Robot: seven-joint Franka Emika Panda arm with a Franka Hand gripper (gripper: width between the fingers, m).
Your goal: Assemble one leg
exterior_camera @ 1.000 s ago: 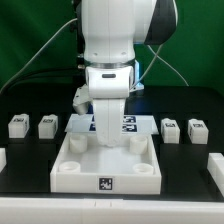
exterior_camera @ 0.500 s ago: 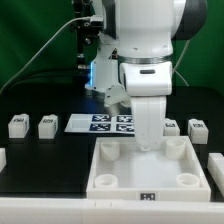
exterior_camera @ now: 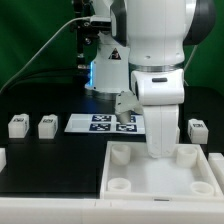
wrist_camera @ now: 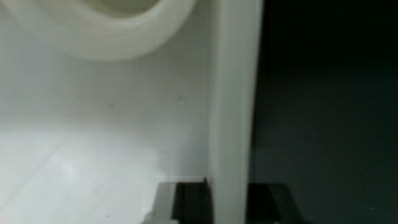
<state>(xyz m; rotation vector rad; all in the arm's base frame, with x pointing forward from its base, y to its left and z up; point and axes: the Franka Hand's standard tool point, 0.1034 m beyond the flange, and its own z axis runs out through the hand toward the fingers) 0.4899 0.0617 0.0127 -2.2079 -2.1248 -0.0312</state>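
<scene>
We read the gripper (exterior_camera: 160,150) as clenched on the tray (exterior_camera: 150,178), not on any leg. In the wrist view the tray's thin wall (wrist_camera: 231,100) runs straight between the 2 dark fingers (wrist_camera: 187,205), which look pressed to it on both sides, w/ a round corner socket (wrist_camera: 125,25) just beyond. So the jaws are busy w/ the tray and no leg is in hand yet. Nearest leg (exterior_camera: 197,130) sits on the table (exterior_camera: 40,165) near the jaws, toward the exterior view's right and a bit behind them. A 2nd leg (exterior_camera: 46,126) and a 3rd leg (exterior_camera: 17,125) stand well apart from the jaws, toward the exterior view's left, beyond the marker board (exterior_camera: 95,123), which lies behind the jaws. A 4th leg, if there is one, is hidden by the arm. As for handling, we judge a leg to be light, stiff and not fragile. Its smooth plastic is prob. a little slippery, and being stubby it gives little to grip. We'd take it across 2 opposite flat sides, approx. mid-height, jaws square to it so it can't twist out. We'd leave free the end that goes into a socket; which end that is we can't tell at this size.
</scene>
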